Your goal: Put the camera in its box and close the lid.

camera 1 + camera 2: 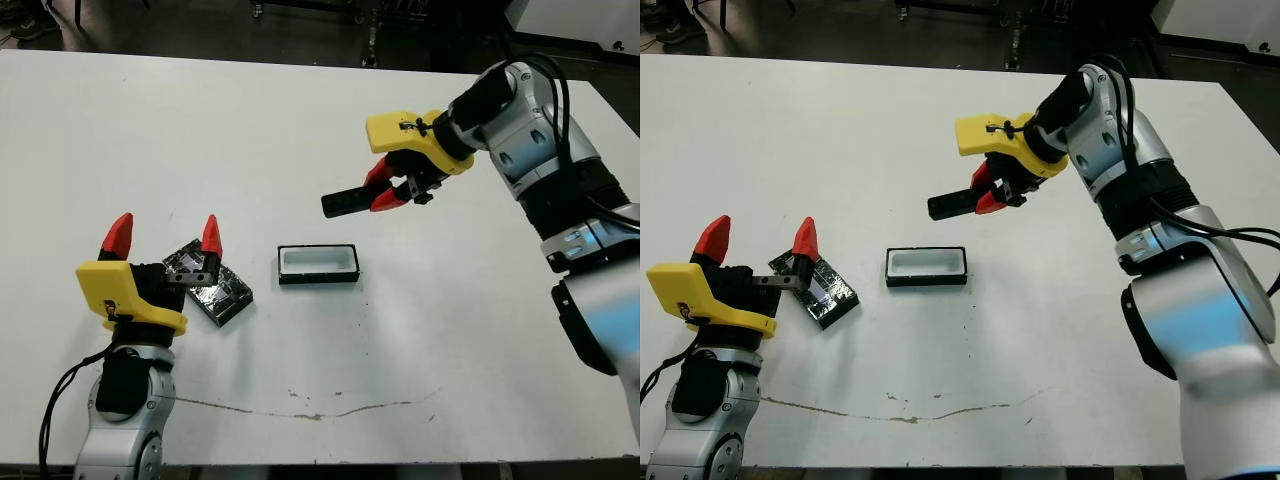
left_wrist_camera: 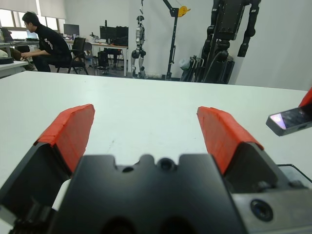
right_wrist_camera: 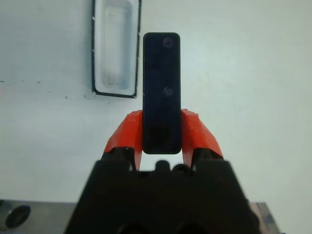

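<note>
My right gripper (image 1: 385,190) is shut on the camera (image 1: 345,201), a slim matte-black bar held in the air above the table, behind and to the right of the box. In the right wrist view the camera (image 3: 162,92) sticks out between the red fingers (image 3: 126,134), with the box (image 3: 116,48) below and beside it. The box (image 1: 318,264) lies mid-table, open, white lining up. The glossy speckled lid (image 1: 210,283) rests on the table at front left. My left gripper (image 1: 165,240) stands open right beside the lid, its fingers pointing level over the table, holding nothing.
The table's front edge (image 1: 330,462) has a dark scuff line (image 1: 300,410) just behind it. Beyond the table the left wrist view shows a seated person (image 2: 46,46), desks and robot stands (image 2: 229,34).
</note>
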Tool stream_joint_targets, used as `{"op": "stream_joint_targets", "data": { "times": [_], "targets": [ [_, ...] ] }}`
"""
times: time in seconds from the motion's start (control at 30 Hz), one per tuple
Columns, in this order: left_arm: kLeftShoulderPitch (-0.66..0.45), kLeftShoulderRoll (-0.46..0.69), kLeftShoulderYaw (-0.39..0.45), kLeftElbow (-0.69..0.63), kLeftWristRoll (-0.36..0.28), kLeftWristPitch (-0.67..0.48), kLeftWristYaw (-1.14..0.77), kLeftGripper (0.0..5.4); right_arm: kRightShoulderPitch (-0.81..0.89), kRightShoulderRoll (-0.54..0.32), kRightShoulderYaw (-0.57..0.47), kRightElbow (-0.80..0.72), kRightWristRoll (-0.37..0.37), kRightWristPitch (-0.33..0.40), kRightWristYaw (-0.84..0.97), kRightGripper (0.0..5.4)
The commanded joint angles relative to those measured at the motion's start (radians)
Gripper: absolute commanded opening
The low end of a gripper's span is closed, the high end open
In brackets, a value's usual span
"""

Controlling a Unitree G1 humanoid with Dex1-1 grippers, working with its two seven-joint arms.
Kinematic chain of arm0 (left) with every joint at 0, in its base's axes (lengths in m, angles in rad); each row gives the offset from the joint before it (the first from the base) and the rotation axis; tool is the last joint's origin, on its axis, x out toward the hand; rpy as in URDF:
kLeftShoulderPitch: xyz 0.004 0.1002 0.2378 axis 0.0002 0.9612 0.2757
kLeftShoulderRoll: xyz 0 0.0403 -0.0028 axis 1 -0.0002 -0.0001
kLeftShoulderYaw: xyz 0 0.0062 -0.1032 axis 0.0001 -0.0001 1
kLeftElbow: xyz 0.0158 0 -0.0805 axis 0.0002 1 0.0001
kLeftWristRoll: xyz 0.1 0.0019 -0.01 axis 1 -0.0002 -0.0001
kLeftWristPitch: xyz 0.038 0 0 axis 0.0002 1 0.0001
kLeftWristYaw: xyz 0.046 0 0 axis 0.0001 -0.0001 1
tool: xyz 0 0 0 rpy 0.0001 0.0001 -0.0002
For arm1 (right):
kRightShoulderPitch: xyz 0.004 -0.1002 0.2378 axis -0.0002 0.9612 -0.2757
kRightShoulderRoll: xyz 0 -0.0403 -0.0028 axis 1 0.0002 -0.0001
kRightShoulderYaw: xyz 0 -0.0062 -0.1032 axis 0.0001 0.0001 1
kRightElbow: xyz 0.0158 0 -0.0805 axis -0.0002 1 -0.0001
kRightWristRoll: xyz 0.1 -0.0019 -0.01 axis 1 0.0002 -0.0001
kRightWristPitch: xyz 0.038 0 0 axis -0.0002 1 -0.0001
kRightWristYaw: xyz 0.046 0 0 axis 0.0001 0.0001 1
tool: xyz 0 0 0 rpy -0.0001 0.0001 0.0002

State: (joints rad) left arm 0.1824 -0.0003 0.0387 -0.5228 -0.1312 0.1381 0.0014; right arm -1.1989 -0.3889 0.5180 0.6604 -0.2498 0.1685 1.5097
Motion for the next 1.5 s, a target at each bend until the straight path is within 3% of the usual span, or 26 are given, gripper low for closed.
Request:
{"op": "stream_joint_targets", "data": {
  "times": [0.03, 0.9, 1.5],
  "targets": [
    [0.0, 0.003, 0.003, 0.004, 0.006, 0.012, 0.003, 5.4, 0.013, 0.008, 0.001, -0.01, 0.012, 0.04, 0.028, 1.67],
    [0.012, 0.002, -0.001, 0.001, 0.018, 0.006, -0.002, 5.4, 0.035, 0.061, 0.042, 0.024, -0.01, 0.031, 0.035, 1.67],
    [0.013, -0.002, 0.0, 0.002, 0.012, 0.003, 0.0, 5.4, 0.054, 0.09, 0.083, -0.029, -0.025, 0.109, 0.055, 1.67]
  ]
}}
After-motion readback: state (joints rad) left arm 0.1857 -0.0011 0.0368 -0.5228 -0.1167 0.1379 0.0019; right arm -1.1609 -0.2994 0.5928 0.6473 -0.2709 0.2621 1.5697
